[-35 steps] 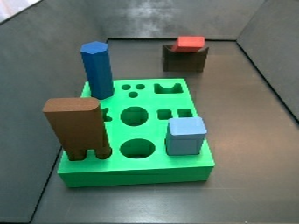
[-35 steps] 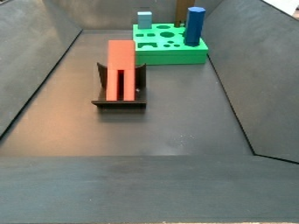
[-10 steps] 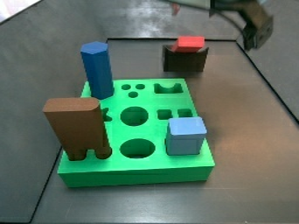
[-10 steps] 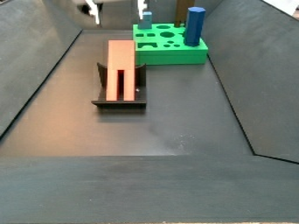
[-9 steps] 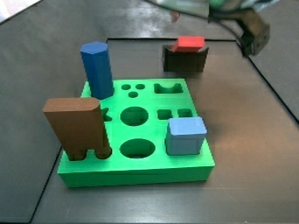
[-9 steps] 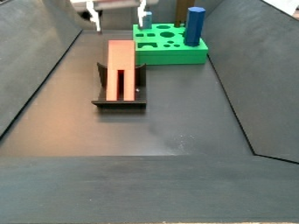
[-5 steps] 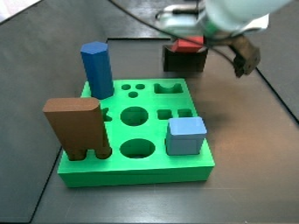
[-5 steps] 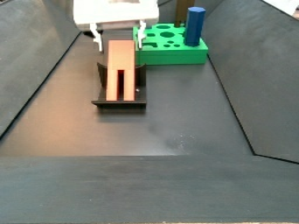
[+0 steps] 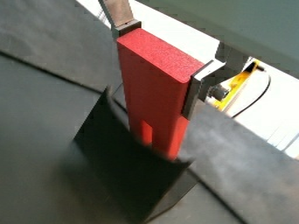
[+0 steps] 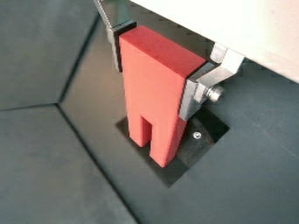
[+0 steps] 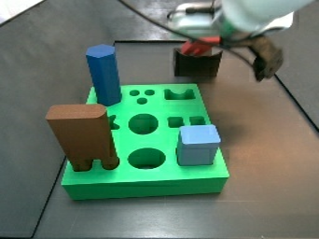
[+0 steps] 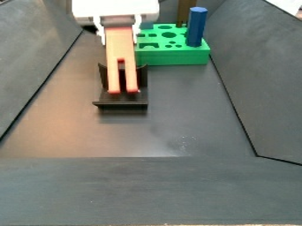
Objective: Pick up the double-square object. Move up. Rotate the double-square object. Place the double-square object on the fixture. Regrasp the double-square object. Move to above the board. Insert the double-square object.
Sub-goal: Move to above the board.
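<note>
The double-square object (image 9: 158, 87), a long red block with a groove along it, is held just above the notch of the dark fixture (image 9: 128, 166). My gripper (image 9: 162, 57) is shut on it, one silver finger pressed against each long side. Both wrist views show this grip (image 10: 160, 63) on the red block (image 10: 158, 105) over the fixture (image 10: 193, 144). In a side view the gripper (image 12: 118, 35) holds the block (image 12: 118, 62) above the fixture (image 12: 120, 100), with the green board (image 12: 177, 55) beyond. From the opposite side the gripper (image 11: 222, 45) hides most of the block.
On the board (image 11: 149, 182) stand a blue prism (image 11: 104, 75), a tall brown block with legs (image 11: 82, 135) and a light-blue cube (image 11: 199, 145). Several cut-out holes show between them. Dark sloping walls enclose the floor on both sides.
The gripper came down from above onto the red block on the fixture and its fingers now clasp the block's sides. The block appears slightly raised compared with half a second ago.
</note>
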Controlling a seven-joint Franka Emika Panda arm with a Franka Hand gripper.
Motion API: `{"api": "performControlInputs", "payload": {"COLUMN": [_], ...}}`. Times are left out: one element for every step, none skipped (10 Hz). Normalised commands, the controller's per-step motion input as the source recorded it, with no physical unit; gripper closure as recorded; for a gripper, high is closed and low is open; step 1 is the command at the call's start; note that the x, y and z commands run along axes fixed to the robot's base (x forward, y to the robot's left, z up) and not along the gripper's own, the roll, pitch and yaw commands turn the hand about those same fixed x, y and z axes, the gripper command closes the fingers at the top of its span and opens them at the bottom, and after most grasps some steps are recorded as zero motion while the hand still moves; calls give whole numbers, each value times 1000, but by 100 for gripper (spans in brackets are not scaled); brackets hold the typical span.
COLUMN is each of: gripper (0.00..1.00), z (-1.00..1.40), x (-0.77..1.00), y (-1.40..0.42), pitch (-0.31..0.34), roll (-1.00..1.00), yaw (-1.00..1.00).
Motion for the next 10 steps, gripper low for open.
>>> {"api": "performControlInputs", "payload": {"gripper": [100, 100, 100, 100, 100, 100, 100, 100, 100, 100], "z": [1000, 1000, 1000, 1000, 1000, 1000, 1000, 1000, 1000, 1000], "x": [116, 117, 116, 117, 118, 116, 117, 118, 116, 116], "y": [-156, -155, -152, -149, -147, -143, -141, -136, -135, -127], "pitch": [-5, 18, 35, 64, 82, 108, 121, 139, 146, 150], "roll": [146, 119, 110, 94, 81, 68, 57, 44, 39, 26], "yaw": [-36, -45, -47, -37, -29, -6, 10, 36, 48, 74]}}
